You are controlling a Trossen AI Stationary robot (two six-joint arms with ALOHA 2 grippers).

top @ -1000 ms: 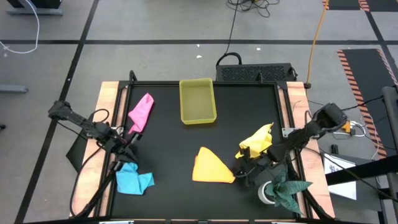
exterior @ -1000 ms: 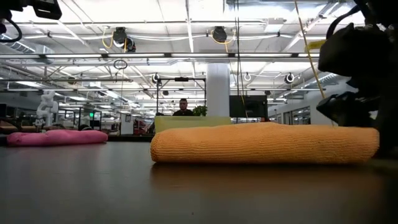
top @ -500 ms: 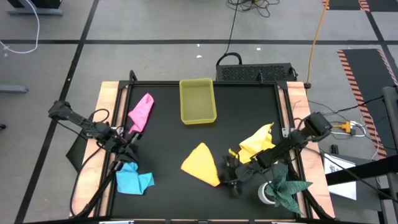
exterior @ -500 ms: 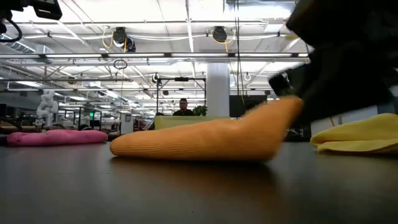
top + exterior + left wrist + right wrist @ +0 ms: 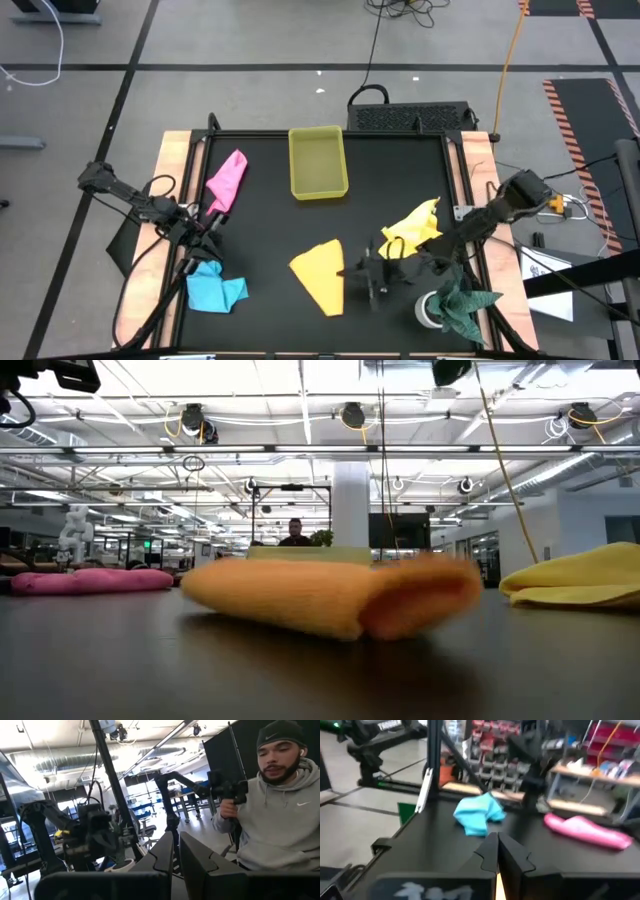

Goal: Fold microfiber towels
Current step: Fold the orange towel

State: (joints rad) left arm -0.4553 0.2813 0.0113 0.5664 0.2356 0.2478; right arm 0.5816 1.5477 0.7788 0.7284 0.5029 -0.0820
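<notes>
The orange towel (image 5: 320,275) lies at the table's middle near side. Its right end (image 5: 420,595) is curled over on itself. My right gripper (image 5: 352,273) is shut and points level toward the table's left, just right of that end and above it. The low view shows no gripper on the towel. The yellow towel (image 5: 412,228) lies crumpled to the right, the pink towel (image 5: 227,180) at far left and the blue towel (image 5: 213,290) at near left. My left gripper (image 5: 212,228) waits shut between the pink and blue towels.
A yellow tray (image 5: 318,131) stands at the far middle. A green plant (image 5: 462,305) sits in a white pot (image 5: 428,312) at the near right corner. A person (image 5: 280,810) stands beyond the table in the left wrist view.
My right gripper has carried the orange towel's right end toward the table's left edge, then risen and tipped up to level. The towel has slid left, and its right part has folded over onto itself. The lifted end now lies back on the table.
</notes>
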